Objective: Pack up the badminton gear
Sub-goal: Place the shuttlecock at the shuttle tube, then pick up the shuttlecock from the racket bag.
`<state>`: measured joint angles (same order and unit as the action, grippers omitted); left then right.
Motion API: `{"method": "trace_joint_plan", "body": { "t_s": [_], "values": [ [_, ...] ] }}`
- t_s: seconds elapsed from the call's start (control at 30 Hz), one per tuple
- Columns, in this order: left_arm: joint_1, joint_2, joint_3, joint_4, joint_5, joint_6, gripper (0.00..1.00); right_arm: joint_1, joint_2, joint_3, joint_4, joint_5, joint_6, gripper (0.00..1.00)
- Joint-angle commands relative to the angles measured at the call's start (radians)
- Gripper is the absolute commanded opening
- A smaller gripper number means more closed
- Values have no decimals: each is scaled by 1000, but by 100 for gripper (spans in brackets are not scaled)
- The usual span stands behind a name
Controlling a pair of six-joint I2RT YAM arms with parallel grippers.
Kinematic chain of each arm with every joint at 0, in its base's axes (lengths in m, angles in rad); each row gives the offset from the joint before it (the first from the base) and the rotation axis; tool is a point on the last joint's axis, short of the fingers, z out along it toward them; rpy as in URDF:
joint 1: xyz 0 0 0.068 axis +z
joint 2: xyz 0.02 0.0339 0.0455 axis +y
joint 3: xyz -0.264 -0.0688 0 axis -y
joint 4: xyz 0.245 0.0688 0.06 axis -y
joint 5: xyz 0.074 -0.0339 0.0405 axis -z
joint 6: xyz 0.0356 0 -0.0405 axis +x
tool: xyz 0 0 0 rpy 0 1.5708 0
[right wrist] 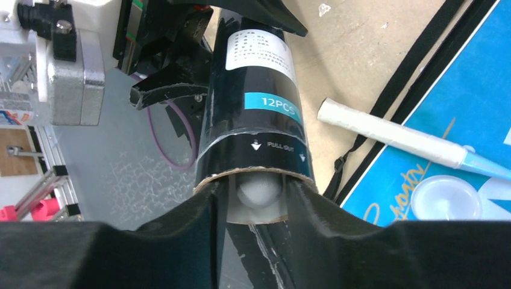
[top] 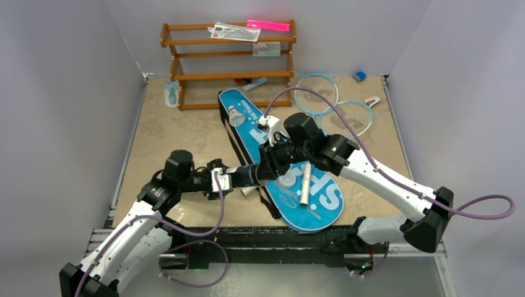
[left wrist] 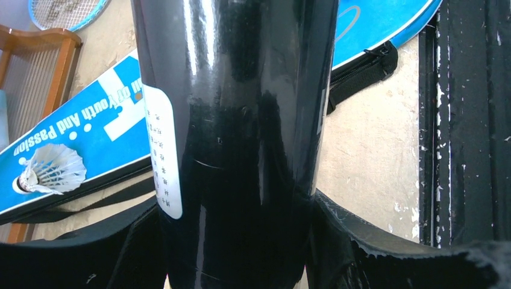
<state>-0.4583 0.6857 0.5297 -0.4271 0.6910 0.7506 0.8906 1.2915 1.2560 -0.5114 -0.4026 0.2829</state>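
**Tube gripped at a slant above the SPORT bag**

Black tube (top: 251,175) hangs at a slant over the near half of the table (top: 167,136). It is carried by the left gripper (left wrist: 241,256), whose fingers (left wrist: 391,256) are pressed against its two sides partway along its length. The middle of the left wrist view is filled by the glossy tube and its white label.

The tube's other end points toward the right arm. There the right gripper (right wrist: 253,188) sits at the open mouth, just past the teal "12PCS" band and the rim printed "PULL OUT". Its fingers stand partly apart and overlap the cardboard rim on either side. Whether they pinch the rim, something inside it, or nothing at all cannot be told. A rounded white cork (right wrist: 258,191) shows inside the mouth, between them.

Underneath lies the blue bag (top: 322,201), flat on the table and set diagonally, with its wide lettered end nearest the arms. One shuttlecock (top: 234,116) lies on its side on the bag's narrow far end. A white handle (top: 304,184) rests on the wide end, across the lettering.

The two rackets (top: 316,93) lie with their heads side by side at the far right of the table, just beside the bag. A wooden rack (top: 229,68) stands against the back wall.
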Motion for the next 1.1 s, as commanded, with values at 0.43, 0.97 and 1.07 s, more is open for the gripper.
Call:
{"method": "trace_joint_plan", "body": {
  "t_s": [0.43, 0.97, 1.07],
  "values": [
    [87, -130, 19, 158, -360, -197, 8, -32, -123, 80, -3, 293, -33, 71],
    [91, -114, 122, 217, -867, -523, 9, -58, 162, 142, 314, 545, 111, 71],
    [96, -121, 124, 222, -879, -534, 9, -58, 281, 212, 332, 580, 102, 71]
  ]
}}
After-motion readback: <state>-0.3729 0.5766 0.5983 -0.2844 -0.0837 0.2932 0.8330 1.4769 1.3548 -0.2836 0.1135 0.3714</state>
